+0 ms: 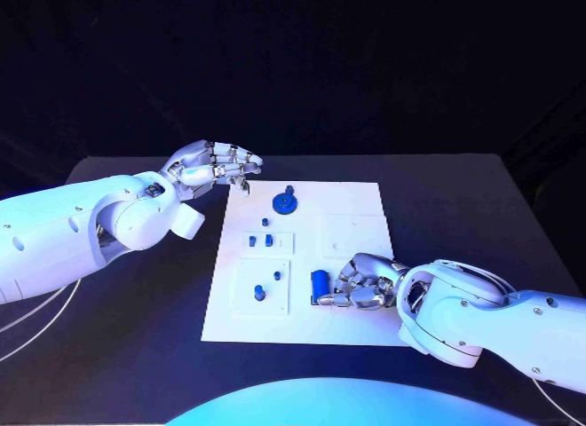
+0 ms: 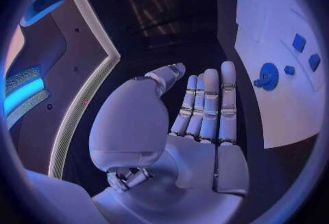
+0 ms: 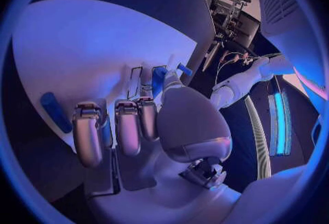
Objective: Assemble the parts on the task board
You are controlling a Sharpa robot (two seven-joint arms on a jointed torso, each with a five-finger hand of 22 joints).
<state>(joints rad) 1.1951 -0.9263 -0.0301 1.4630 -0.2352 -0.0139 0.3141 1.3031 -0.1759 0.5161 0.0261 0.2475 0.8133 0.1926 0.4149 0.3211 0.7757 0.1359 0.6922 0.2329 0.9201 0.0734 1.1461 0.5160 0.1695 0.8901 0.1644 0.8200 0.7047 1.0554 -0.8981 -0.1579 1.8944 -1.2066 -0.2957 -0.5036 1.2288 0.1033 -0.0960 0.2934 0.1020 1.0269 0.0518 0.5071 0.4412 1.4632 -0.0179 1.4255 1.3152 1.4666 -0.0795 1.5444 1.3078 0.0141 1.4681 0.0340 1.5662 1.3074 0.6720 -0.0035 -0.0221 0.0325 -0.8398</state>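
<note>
While the right hand (image 1: pixel 361 284) sits nearest, low over the near right part of the task board (image 1: pixel 351 333), its ribbed silver fingers are curled down just beside a blue cylinder (image 1: pixel 320 284) lying on the plate; whether they pinch anything I cannot tell from the head view. From the right wrist view the same hand (image 3: pixel 147 125) shows smooth rounded metal shells, fingertips bent over the flat matte white board (image 3: pixel 89 43), with a blue rod-like part (image 3: pixel 55 111) lying free beside the fingers and a smaller blue piece (image 3: pixel 159 78) past the fingertips; still no clear grasp can be made out.

Farther along the plate the head view gives raised white square panels, one carrying two small blue parts (image 1: pixel 267 282), the next a pair of short blue pegs (image 1: pixel 260 240). Beyond them lies a round blue disc with a stub handle (image 1: pixel 286 203).

At the far left corner of the board the left hand (image 1: pixel 217 166) hovers over the black table (image 1: pixel 139 355), holding nothing. Its wrist view shows what the head view hides: the hand (image 2: pixel 199 108) has segmented fingers straight and side by side, thumb apart, palm bare, with the disc (image 2: pixel 267 76) and two square blue parts (image 2: pixel 306 52) on the white board (image 2: pixel 274 114) beside it.
</note>
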